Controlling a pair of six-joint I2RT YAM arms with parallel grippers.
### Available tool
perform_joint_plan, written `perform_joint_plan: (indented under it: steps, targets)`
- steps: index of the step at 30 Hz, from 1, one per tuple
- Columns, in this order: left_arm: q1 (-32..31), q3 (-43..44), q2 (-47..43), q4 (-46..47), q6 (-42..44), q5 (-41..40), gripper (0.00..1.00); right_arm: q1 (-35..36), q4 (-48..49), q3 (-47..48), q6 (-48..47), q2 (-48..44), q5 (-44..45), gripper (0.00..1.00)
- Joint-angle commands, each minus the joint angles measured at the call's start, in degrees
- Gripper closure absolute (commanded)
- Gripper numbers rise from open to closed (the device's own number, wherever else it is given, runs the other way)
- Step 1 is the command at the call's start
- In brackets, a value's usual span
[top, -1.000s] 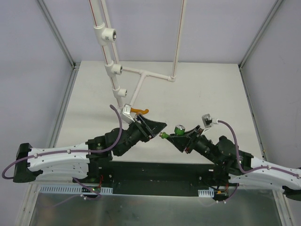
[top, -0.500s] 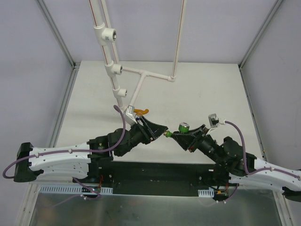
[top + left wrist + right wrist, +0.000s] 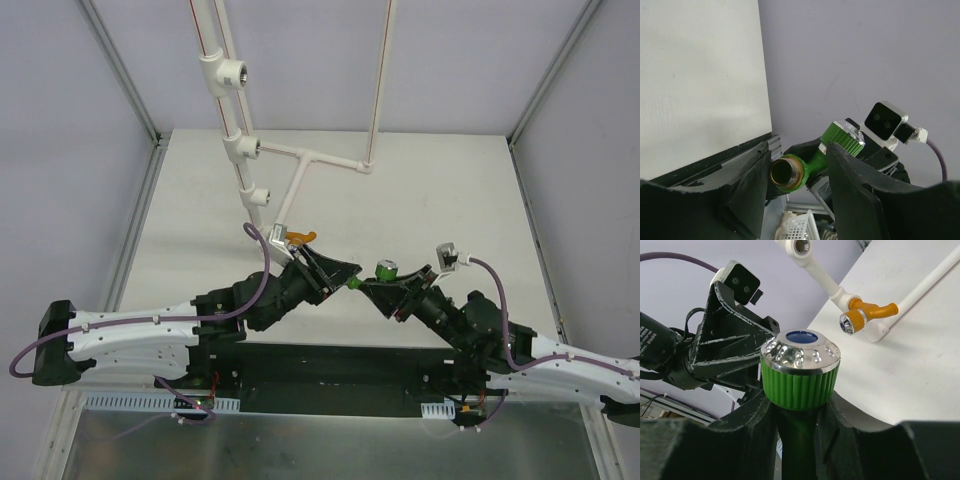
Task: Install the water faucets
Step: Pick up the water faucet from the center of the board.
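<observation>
Clamped by its stem in the right pincer (image 3: 796, 430): green faucet (image 3: 800, 375), knob up, threaded end pushed forward, likely for a handover. Straddling that thread with jaws apart and gaps on both sides: left pincer (image 3: 792, 170). Shown from the left wrist only: the brass-ringed bore. Shown clearly from the right wrist only, beyond the fingertips: orange faucet (image 3: 867, 315), already seated in the white pipe (image 3: 820, 274).

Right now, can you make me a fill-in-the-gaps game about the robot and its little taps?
The right claw grips a faucet coloured ____. The other faucet, joined to the white pipe, is ____. The gripped faucet's silver cap has a ____ middle. The left claw stands around that faucet's threaded end, jaws ____.
Missing words: green, orange, blue, open.
</observation>
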Motion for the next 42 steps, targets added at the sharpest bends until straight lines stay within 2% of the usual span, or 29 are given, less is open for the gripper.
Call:
perform_joint_plan:
  steps: [1, 4, 10, 12, 13, 14, 15, 18, 19, 21, 24, 27, 32, 42]
  targets:
    - [0.2, -0.9, 0.1, 5.7, -4.2, 0.2, 0.51, 0.0, 6.1, -1.1, -0.2, 0.3, 1.9, 1.0]
    - [0.2, -0.8, 0.9, 6.4, -4.8, 0.7, 0.55, 0.0, 6.9, -1.5, -0.3, 0.6, 2.1, 1.0]
    - [0.2, -0.5, 2.3, 6.6, -5.3, 1.6, 0.78, 0.0, 6.8, -1.3, -0.5, 0.4, 2.0, 1.0]
    - [0.2, -0.5, 2.7, 7.3, -5.2, 2.1, 0.96, 0.0, 6.8, -1.4, -0.6, 0.2, 1.5, 1.0]
    - [0.2, -0.5, 2.6, 7.6, -5.1, 2.2, 1.0, 0.0, 6.7, -1.4, -0.8, 0.2, 0.9, 1.0]
    - [0.2, -0.6, 2.6, 7.9, -4.8, 2.2, 1.0, 0.0, 6.6, -1.5, -0.9, 0.1, 0.2, 0.99]
    - [0.2, -0.7, 2.6, 8.2, -4.6, 2.2, 1.0, 0.0, 6.5, -1.5, -1.1, 0.0, -0.4, 0.91]
    - [0.2, -1.0, 2.7, 9.4, -4.8, 2.0, 1.0, 0.0, 6.3, -1.8, -1.2, -0.6, -2.2, 0.58]
    - [0.2, -1.3, 2.7, 10.2, -4.9, 1.8, 1.0, 0.0, 6.2, -1.9, -1.1, -0.7, -3.0, 0.52]
    - [0.2, -1.9, 2.7, 12.0, -4.9, 2.2, 1.0, 0.0, 5.7, -1.9, -1.2, -1.3, -4.4, 0.43]
    - [0.2, -1.6, 2.7, 12.3, -4.2, 3.2, 1.0, 0.0, 3.8, -1.1, -1.5, -2.0, -6.4, 0.37]
    - [0.2, -1.6, 2.7, 12.3, -4.3, 3.4, 1.0, 0.0, 2.1, -0.7, -1.9, -2.9, -7.4, 0.37]
    - [0.1, -1.7, 2.7, 13.2, -4.4, 3.4, 1.0, 0.0, 3.4, -1.7, -1.9, -4.8, -5.9, 0.51]
    - [0.2, -4.5, 3.1, 19.9, -3.1, 4.4, 1.0, 0.0, 7.3, -2.6, -1.4, -6.1, -3.0, 0.6]
